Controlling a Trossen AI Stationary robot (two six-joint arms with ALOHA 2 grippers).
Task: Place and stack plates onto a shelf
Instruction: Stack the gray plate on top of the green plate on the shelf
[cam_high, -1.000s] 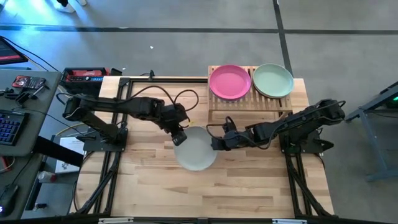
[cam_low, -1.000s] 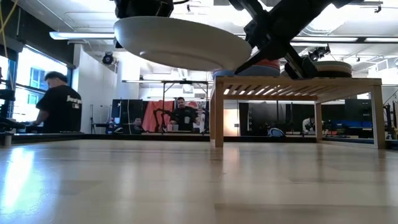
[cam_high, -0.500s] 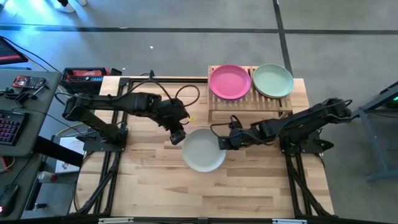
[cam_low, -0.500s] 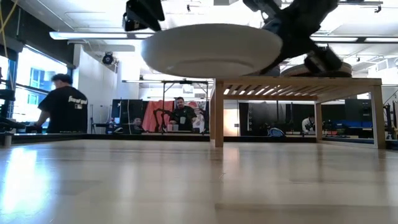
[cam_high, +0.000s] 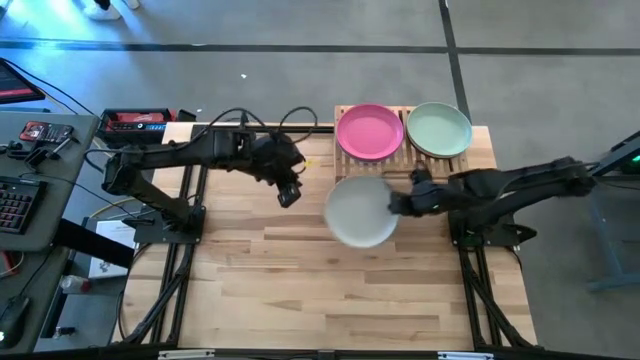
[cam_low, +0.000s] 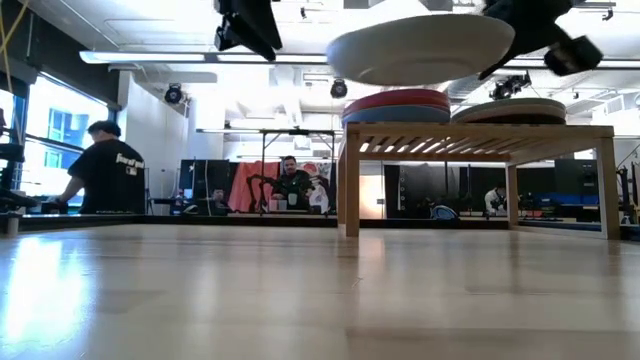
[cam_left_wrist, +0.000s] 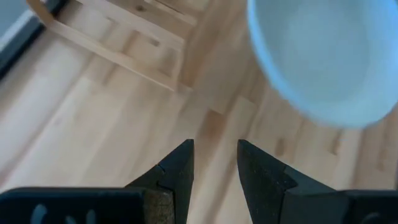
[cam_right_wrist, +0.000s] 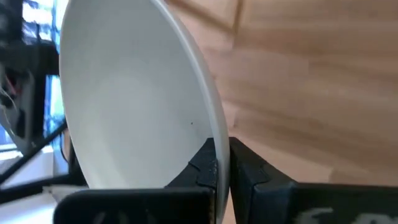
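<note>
Plates: two stacks on shelf, one off-white aloft.

Shelf top: both bays taken, magenta-topped stack left, mint green-topped stack right.
Shelf near edge: blocked by off-white plate, carried aloft by right gripper pinching its rim.
Table left of shelf: left gripper hangs there, fingers parted, empty.
Near half of table: bare planks, open passage.
Under shelf: open gap between legs.
</note>
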